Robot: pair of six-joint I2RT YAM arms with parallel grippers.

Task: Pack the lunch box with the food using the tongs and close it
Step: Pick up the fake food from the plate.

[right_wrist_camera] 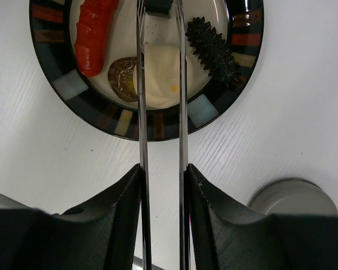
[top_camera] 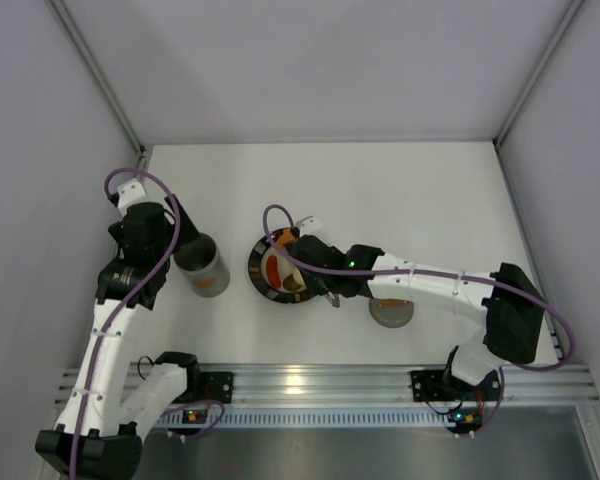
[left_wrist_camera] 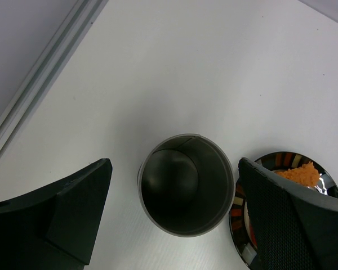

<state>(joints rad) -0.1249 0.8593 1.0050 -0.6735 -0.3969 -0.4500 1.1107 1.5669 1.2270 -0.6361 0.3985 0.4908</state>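
The lunch box (left_wrist_camera: pixel 186 191) stands upright and open, a grey metal can with nothing showing inside it; it is also in the top view (top_camera: pixel 202 268). My left gripper (left_wrist_camera: pixel 173 163) hangs open above it, one finger on each side, not touching. My right gripper (right_wrist_camera: pixel 162 169) is shut on the tongs (right_wrist_camera: pixel 141 112), whose two slim arms reach out over the plate (right_wrist_camera: pixel 73 84). Food on the plate: a red sausage (right_wrist_camera: pixel 93 34), a brown bit (right_wrist_camera: pixel 123 77), a white lump (right_wrist_camera: pixel 160 76) and a dark spiky piece (right_wrist_camera: pixel 211 48). A small dark piece (right_wrist_camera: pixel 158 7) sits between the tong tips. An orange piece (left_wrist_camera: pixel 298 173) shows too.
The round grey lid (top_camera: pixel 391 312) lies on the table right of the plate (top_camera: pixel 258 282), under my right forearm, and also shows in the right wrist view (right_wrist_camera: pixel 293 197). Grey walls close in the white table on the left, back and right. A metal rail runs along the near edge.
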